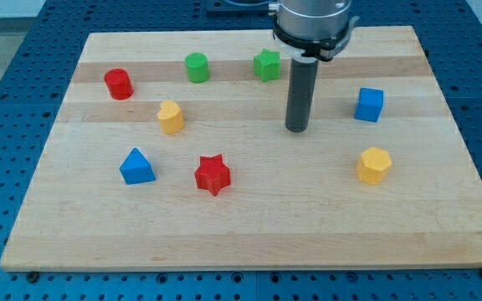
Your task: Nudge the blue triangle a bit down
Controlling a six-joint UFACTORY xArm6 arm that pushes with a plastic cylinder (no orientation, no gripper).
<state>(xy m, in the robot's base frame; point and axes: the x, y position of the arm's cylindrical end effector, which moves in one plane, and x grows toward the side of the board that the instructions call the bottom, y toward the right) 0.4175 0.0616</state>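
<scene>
Board (249, 234): pale wooden slab in long glued strips, a slightly darker strip running across near the view's top; wider along the view's bottom edge than along the top.
Surround (23, 100): blue perforated metal table, regular rows of small holes, showing on every side of the board.
Room: a sliver of pale floor or wall beyond the table at the view's top corners; too little in view for more.
Rod (299, 96): straight and dark, upright, hanging from a grey and black round mount at the view's top.
My tip (297, 130): landmark for everything below; resting on bare wood right of the board's centre, touching no block.
Hand state: no jaws or fingers on this arm, just the plain rod end, grasping nothing.
Blue triangle (137, 166): well apart from my tip, far toward the view's left and somewhat lower, free on the wood.
Red star (212, 174): left of my tip and lower, between it and the blue triangle.
Yellow heart (171, 117): left of my tip, about level.
Red cylinder (118, 84): farthest to the left, higher.
Green cylinder (196, 67): up and left.
Green star (266, 64): nearest block, up and slightly left, just beside the rod's upper part.
Blue cube (369, 104): right, a little higher.
Yellow hexagon (373, 165): right and lower.
</scene>
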